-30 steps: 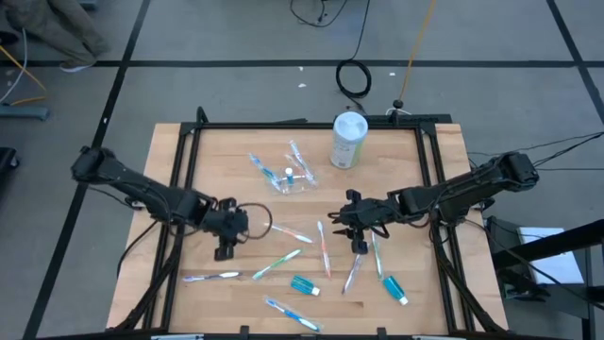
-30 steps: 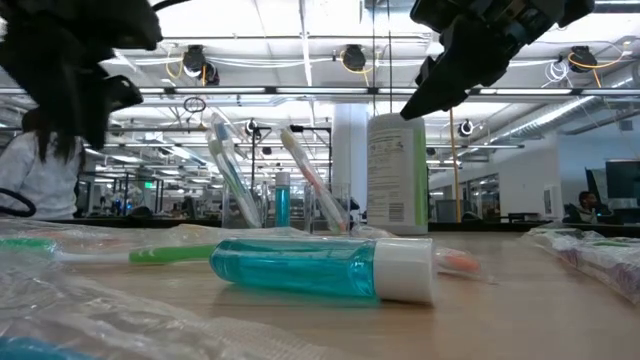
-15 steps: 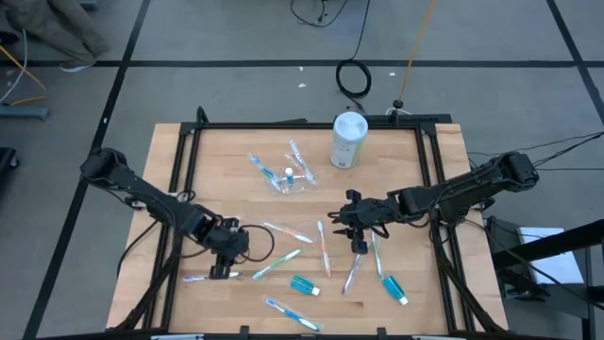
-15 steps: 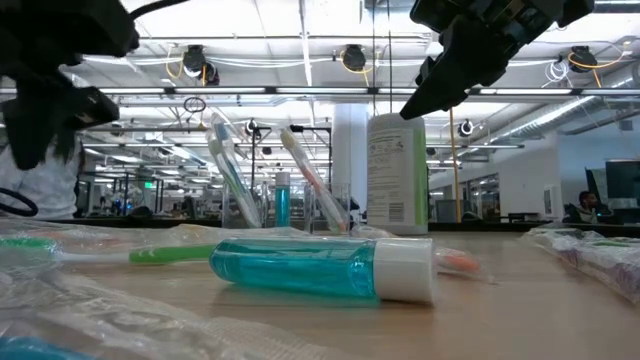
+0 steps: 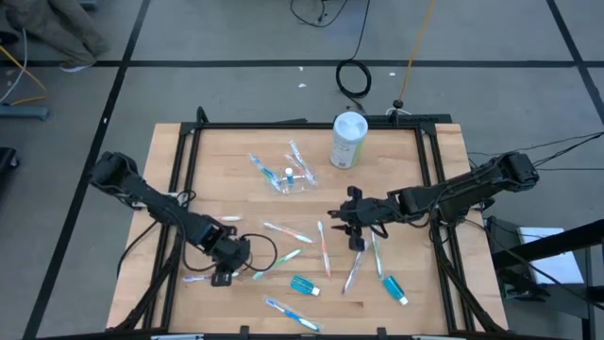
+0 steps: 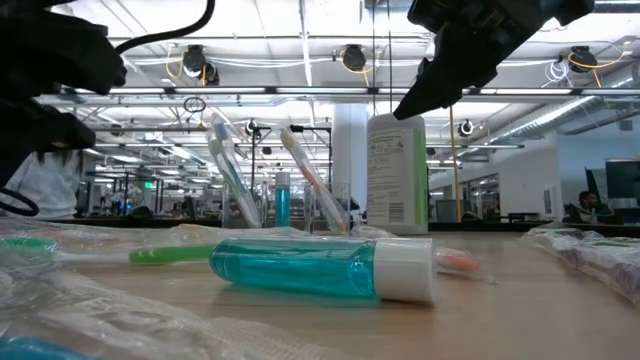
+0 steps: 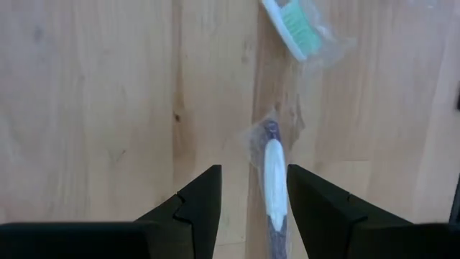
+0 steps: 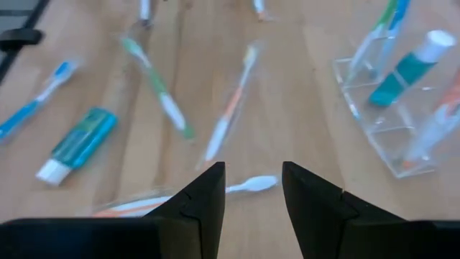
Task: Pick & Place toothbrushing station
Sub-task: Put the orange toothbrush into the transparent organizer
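I judge the job barely begun — the clear cup (image 5: 289, 179) holds perhaps four pieces, most toothbrushes (image 5: 323, 247) lie loose on the bench (image 5: 226, 161), my left pincer (image 5: 219, 278) open over a purple-handled brush (image 7: 274, 183), right pincer (image 5: 355, 244) open, empty.

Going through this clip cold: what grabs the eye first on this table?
Wrapped toothbrushes and blue mouthwash bottles lie scattered over the near half of the wooden table, with a white-and-green canister upright at the far edge. The left gripper hangs open over a purple-and-white toothbrush near the front left. The right gripper hovers open mid-table, beside the clear organizer already holding brushes and mouthwash.
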Controlling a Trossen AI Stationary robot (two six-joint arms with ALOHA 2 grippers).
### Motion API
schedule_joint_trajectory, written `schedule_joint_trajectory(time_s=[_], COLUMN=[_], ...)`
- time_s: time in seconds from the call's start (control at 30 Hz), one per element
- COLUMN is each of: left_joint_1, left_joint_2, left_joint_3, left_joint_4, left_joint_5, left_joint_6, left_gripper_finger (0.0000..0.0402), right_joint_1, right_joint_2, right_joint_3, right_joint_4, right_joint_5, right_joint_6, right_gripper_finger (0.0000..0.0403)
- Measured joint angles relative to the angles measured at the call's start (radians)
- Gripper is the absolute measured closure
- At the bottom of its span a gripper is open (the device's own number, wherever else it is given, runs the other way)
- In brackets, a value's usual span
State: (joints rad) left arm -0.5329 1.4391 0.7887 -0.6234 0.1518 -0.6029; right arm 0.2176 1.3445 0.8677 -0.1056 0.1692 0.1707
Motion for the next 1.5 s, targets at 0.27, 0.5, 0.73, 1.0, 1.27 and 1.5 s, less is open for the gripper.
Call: schedule_joint_trajectory(time_s=[0.27,0.5,0.73,1.0,1.27,1.5], left_joint_1=[-0.043,-0.029,0.095,0.221,0.288,0.304], left_joint_2=[0.0,0.0,-0.014,-0.023,-0.023,0.058], left_joint_3=[0.0,0.0,0.0,-0.001,0.0,0.0], left_joint_4=[0.0,-0.104,-0.432,-0.326,0.303,0.424], left_joint_5=[-0.077,-0.211,-0.318,-0.354,-0.388,-0.343], left_joint_6=[-0.095,-0.155,-0.242,0.02,0.315,0.425], left_gripper_finger=[0.0241,0.0241,0.0241,0.0241,0.0241,0.0241], right_joint_1=[0.0,0.0,-0.028,-0.065,-0.08,-0.08], right_joint_2=[0.0,0.0,0.0,0.0,0.0,0.0], right_joint_3=[0.0,-0.063,-0.08,-0.08,-0.08,-0.08], right_joint_4=[0.001,0.103,0.137,0.154,0.154,0.154], right_joint_5=[0.018,0.013,0.013,0.01,0.01,0.009], right_joint_6=[-0.003,-0.044,-0.064,-0.082,-0.08,-0.082], right_gripper_finger=[0.0273,0.0273,0.0273,0.0273,0.0273,0.0273])
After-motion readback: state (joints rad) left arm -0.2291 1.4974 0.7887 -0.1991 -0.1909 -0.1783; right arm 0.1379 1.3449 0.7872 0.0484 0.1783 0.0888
